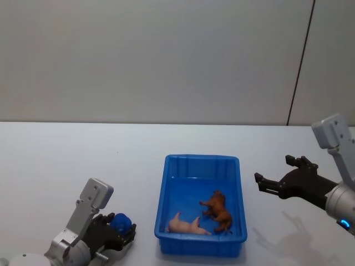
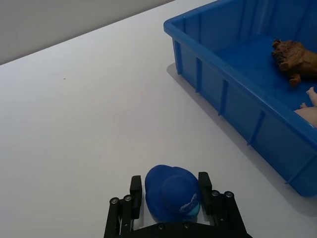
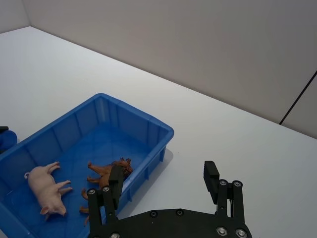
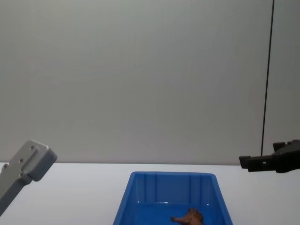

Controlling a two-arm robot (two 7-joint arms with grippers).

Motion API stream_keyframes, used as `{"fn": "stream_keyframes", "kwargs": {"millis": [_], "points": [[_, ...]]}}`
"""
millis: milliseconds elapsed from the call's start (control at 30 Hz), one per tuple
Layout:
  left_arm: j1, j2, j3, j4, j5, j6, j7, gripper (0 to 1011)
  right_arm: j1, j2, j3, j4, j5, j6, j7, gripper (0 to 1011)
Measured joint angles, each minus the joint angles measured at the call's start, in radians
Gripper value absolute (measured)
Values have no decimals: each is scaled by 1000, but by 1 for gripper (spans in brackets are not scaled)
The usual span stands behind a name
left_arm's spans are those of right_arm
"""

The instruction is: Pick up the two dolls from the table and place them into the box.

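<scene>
My left gripper (image 1: 123,228) is low over the table (image 1: 66,160), left of the box (image 1: 201,158), and is closing on the blue doll (image 1: 121,222). In the left wrist view that rounded blue doll (image 2: 172,193) sits between the two black fingers (image 2: 134,187). The brown doll (image 1: 218,209) lies inside the blue box, toward its right wall; it also shows as brown doll (image 3: 106,171) and brown doll (image 4: 190,218). My right gripper (image 1: 273,168) hovers open and empty to the right of the box, above the table.
A pink pig figure (image 1: 186,224) lies in the box's near left corner, beside the brown doll. White tabletop stretches on both sides of the box and behind it. A plain wall (image 4: 140,70) stands at the back.
</scene>
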Motion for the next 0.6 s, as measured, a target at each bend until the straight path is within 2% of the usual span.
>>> {"fn": "stream_keyframes", "kwargs": {"millis": [100, 200, 600], "points": [[-4, -2, -1, 5, 3, 1, -7, 623, 0, 0, 0, 0, 0, 0, 0, 1001], [-6, -3, -2, 7, 7, 3, -12, 577, 0, 0, 0, 0, 0, 0, 0, 1001], [-17, 0, -12, -32, 29, -5, -15, 498, 0, 0, 0, 0, 0, 0, 0, 1001]]}}
